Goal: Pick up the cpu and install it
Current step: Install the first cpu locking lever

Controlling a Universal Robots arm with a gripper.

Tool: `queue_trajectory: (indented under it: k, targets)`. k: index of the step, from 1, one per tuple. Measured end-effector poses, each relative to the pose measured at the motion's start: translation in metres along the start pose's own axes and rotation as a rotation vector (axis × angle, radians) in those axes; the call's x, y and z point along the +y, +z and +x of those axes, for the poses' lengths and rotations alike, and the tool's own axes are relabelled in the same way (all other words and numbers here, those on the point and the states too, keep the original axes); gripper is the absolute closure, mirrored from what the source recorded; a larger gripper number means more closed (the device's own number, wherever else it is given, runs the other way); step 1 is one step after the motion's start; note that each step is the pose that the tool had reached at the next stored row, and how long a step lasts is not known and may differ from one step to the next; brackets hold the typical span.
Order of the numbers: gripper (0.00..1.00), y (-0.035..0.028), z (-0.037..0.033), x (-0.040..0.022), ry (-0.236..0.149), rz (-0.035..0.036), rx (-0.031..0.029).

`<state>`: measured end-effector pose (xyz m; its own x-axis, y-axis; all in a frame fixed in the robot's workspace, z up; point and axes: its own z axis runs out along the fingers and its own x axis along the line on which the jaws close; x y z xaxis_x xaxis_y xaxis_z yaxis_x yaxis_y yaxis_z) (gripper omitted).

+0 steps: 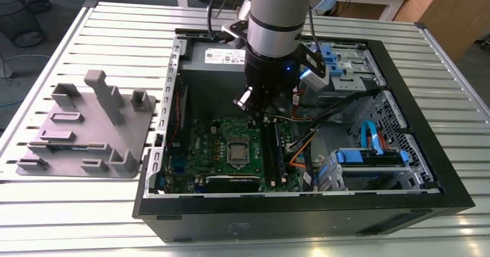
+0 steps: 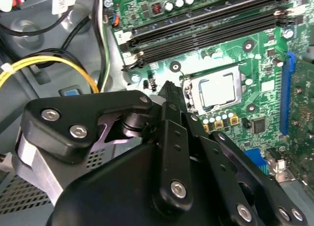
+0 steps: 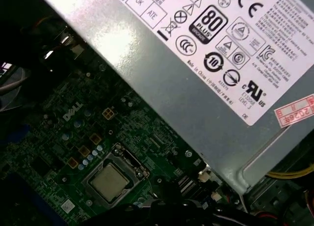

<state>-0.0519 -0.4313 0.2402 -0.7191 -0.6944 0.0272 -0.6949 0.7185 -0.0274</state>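
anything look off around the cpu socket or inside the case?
Nothing stands out. The cpu lies flat and square in its socket on the motherboard, not tilted. The gripper hangs above the board, apart from the chip. Cables run loose beside the board, none across the socket.

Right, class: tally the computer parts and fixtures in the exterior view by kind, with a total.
cpu: 1
motherboard: 1
power supply: 1
computer case: 1
grey fixture plate: 1
Total: 5
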Motion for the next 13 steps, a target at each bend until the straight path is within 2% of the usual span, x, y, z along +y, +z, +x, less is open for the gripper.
queue_trajectory:
  k: [8, 13]
  targets:
    - [0.89, 0.0028, 0.0149, -0.0132, 0.000, -0.0001, -0.0001]
    - [0.89, 0.0063, 0.0177, -0.0155, 0.009, 0.0008, 0.0013]
